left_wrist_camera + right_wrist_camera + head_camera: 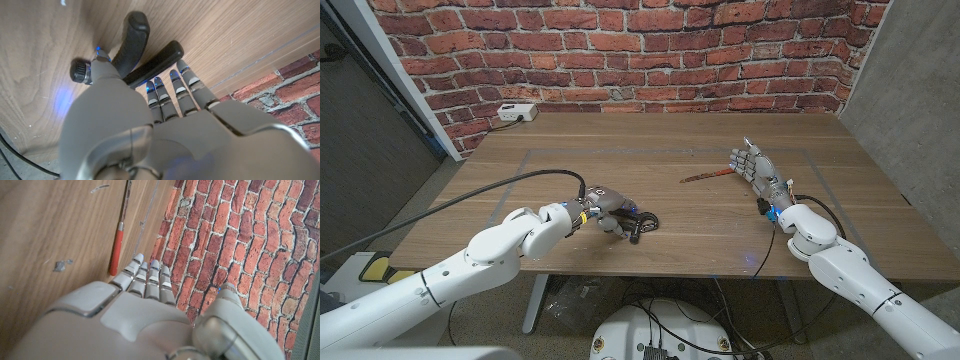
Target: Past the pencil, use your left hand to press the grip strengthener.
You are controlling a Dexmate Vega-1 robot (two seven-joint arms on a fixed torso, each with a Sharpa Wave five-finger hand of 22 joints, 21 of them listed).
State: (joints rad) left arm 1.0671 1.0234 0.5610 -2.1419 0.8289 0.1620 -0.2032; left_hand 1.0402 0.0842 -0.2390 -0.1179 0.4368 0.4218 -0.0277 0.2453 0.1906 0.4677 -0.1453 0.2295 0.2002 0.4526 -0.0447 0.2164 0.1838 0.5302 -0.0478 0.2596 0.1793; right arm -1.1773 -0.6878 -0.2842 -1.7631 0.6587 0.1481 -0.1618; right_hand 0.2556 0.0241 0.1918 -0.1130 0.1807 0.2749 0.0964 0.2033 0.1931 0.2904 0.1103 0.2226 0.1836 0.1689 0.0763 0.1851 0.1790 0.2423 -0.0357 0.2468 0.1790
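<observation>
Near edge, robot's left side: left hand [605,205] is on the grip strengthener [642,225], which lies on the wooden table [570,150] just ahead of the fingertips. In the left wrist view the fingers [172,95] are curled down against one black handle [155,62], the thumb by the knurled knob [79,70]; the second handle [132,42] splays away, so the tool looks not yet squeezed. Judgement: contact made, press in hand or about to start.

Key relation: both handles run roughly across the line of the fingers, so closing the hand should drive them together. Left hand is far nearer than the right.

Farther back, right side: right hand [752,165] stands edge-up, fingers straight and apart, holding nothing. The red pencil [705,176] lies just beside its fingertips, well apart from the strengthener.
</observation>
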